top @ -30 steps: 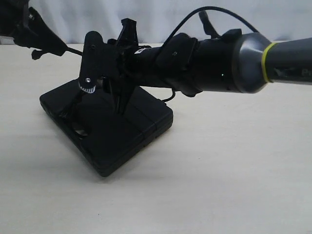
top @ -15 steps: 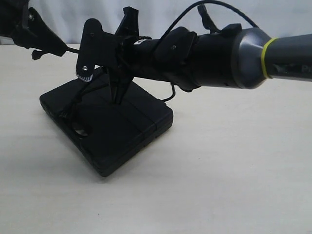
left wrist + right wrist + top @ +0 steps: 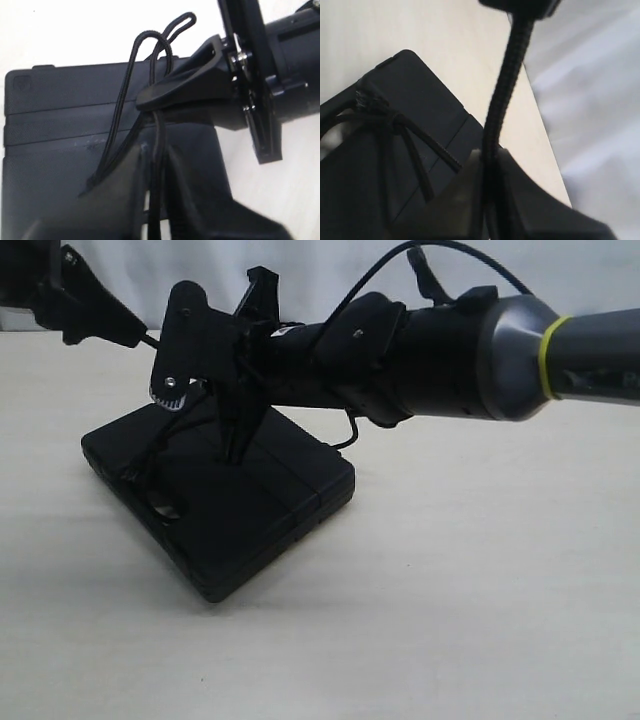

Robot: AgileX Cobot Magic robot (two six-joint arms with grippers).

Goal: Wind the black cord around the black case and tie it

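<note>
A flat rectangular black plastic case (image 3: pixel 250 510) lies on a pale beige tabletop (image 3: pixel 480 590), left of centre, with one corner pointing to the near side. A thin black braided cord (image 3: pixel 159 131) crosses its lid and is gathered into a knot near the case's left end, as the right wrist view shows (image 3: pixel 375 111).

The right gripper (image 3: pixel 235 435) reaches in from the right, across the middle, and hangs above the lid. Its fingers are pressed together on the cord (image 3: pixel 507 90), which rises taut from between them. Just past that grip, two slack loops of cord stand up above the far edge of the case.

The left gripper (image 3: pixel 95 320) sits high at the far left, off the case. In its wrist view the cord runs between its fingers (image 3: pixel 125 200). They stand a little apart, with pale table showing on either side of the strand.
</note>
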